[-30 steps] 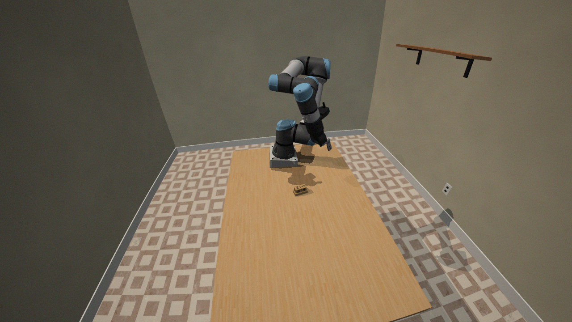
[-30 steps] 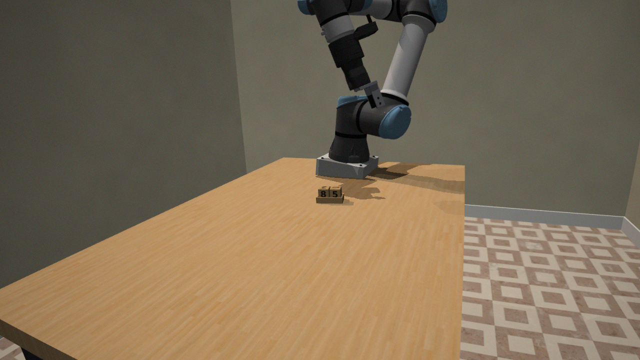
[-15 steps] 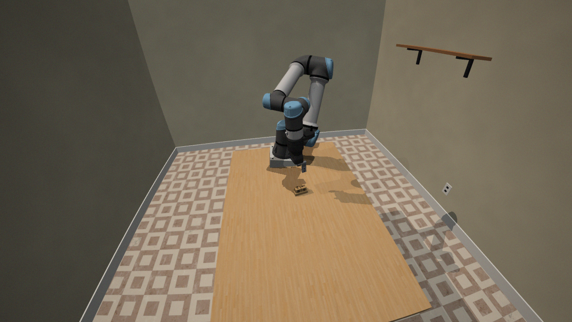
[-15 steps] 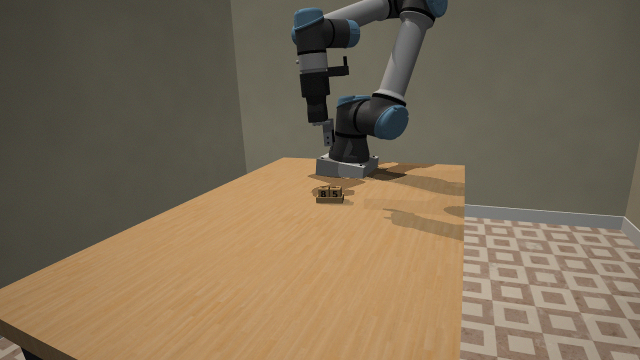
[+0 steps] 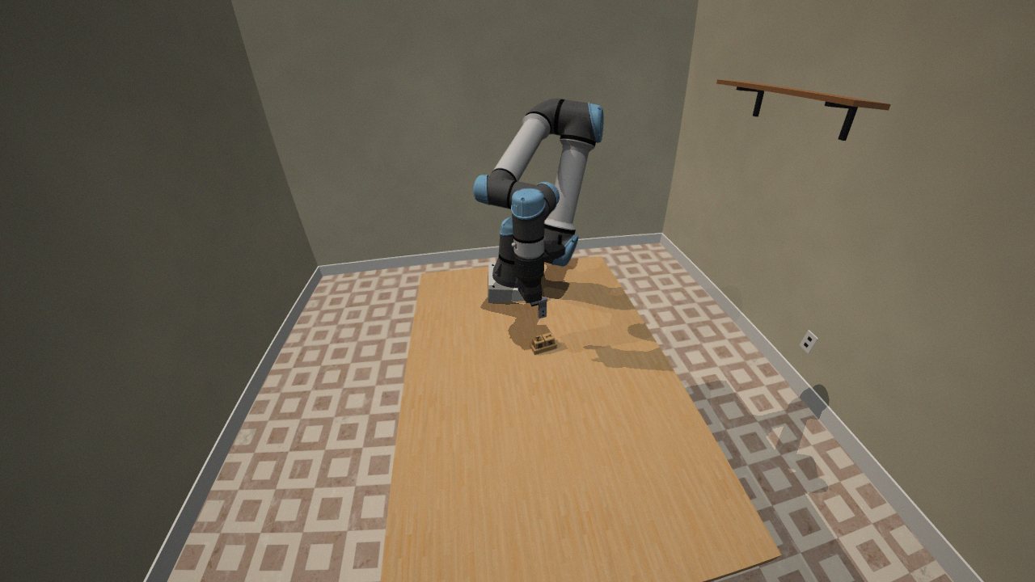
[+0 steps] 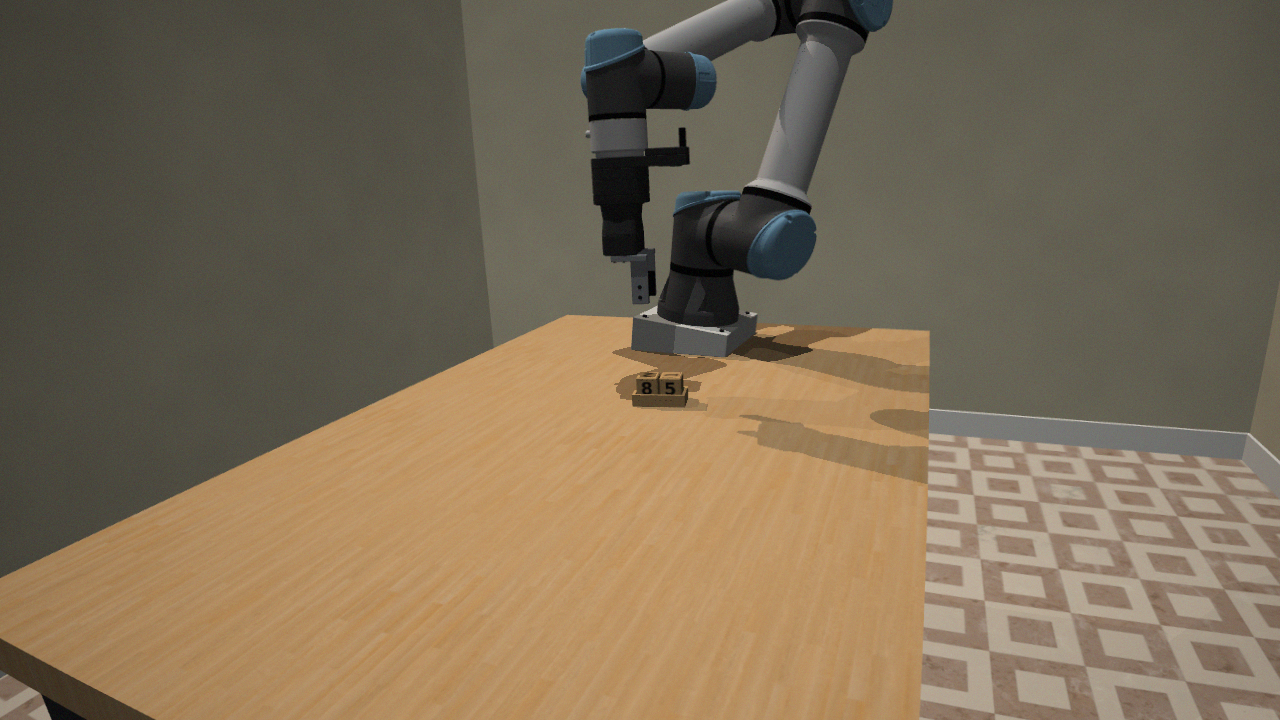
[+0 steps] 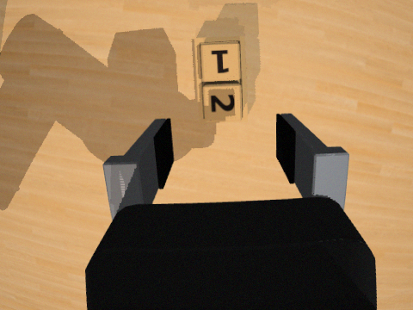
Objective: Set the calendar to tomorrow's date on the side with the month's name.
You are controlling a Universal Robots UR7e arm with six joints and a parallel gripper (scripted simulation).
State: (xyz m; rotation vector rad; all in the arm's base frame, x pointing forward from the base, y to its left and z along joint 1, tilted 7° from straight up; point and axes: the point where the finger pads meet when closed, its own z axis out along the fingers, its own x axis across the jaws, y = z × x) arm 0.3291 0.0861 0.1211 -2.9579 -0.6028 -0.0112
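A small brown wooden tray stands flat on the pale wood-grained worktop; it carries two tan cubes side by side, the left wooden cube and the right wooden cube as the exterior view has them; there their facing sides read 8 and 5, and in the wrist view their tops bear 2 and 1.

The grey end effector with black pads is released, its fingers wide apart and holding nothing; it hangs above the worktop, at 12 o'clock from the tray in the top view; the pale grey square robot base sits at 11 o'clock there, with shadows spread over the wood.

Beyond lies a brown-and-cream patterned tile floor; on the beige wall, an orange-brown wooden shelf on black brackets is between 1 and 2 o'clock from the tray, and a white outlet at 3 o'clock.
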